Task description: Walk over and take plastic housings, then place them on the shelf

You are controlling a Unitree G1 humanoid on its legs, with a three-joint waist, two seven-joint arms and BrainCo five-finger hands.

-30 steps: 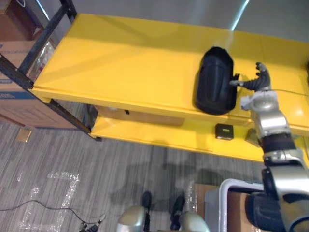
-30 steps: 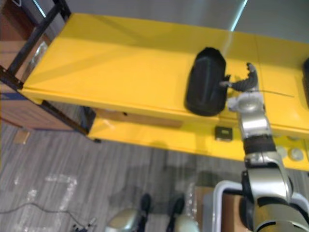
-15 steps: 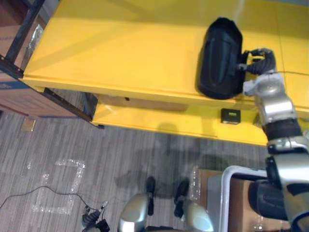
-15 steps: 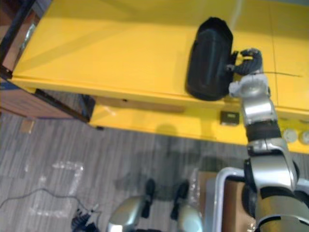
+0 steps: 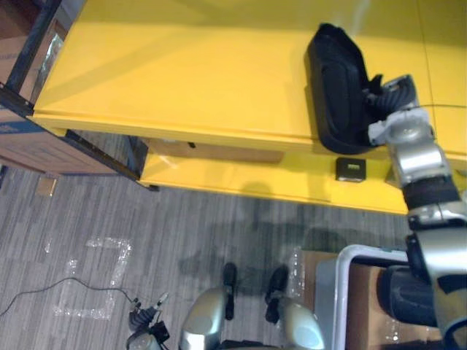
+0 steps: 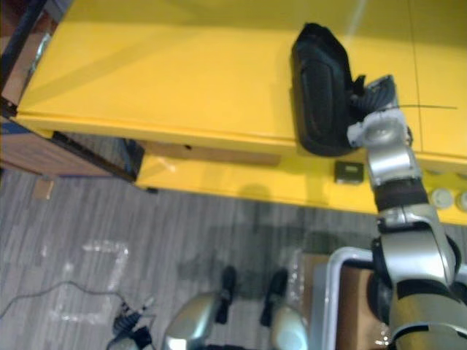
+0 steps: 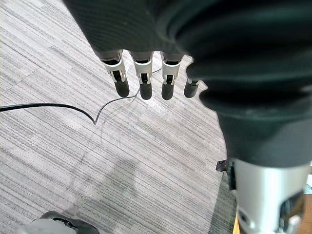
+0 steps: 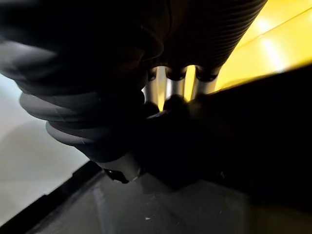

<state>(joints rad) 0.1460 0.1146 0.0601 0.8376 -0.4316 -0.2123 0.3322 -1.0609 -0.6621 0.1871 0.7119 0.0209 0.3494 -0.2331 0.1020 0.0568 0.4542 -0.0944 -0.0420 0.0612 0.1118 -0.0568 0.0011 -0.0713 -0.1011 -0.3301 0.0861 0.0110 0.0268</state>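
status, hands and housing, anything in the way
Right hand shut on housing, housing tilted on top shelf. Left hand open, over floor. Small box on lower shelf, not in the way.

Black plastic housing [image 5: 339, 91], long, rounded at the far end, raised rim round a flatter middle. Tilted up on one long side, not lying flat. Sitting on the top deck of the yellow shelf [image 5: 182, 73], over on the right, near end right at the front edge. Clutched along its right side by the right hand [image 5: 392, 93].
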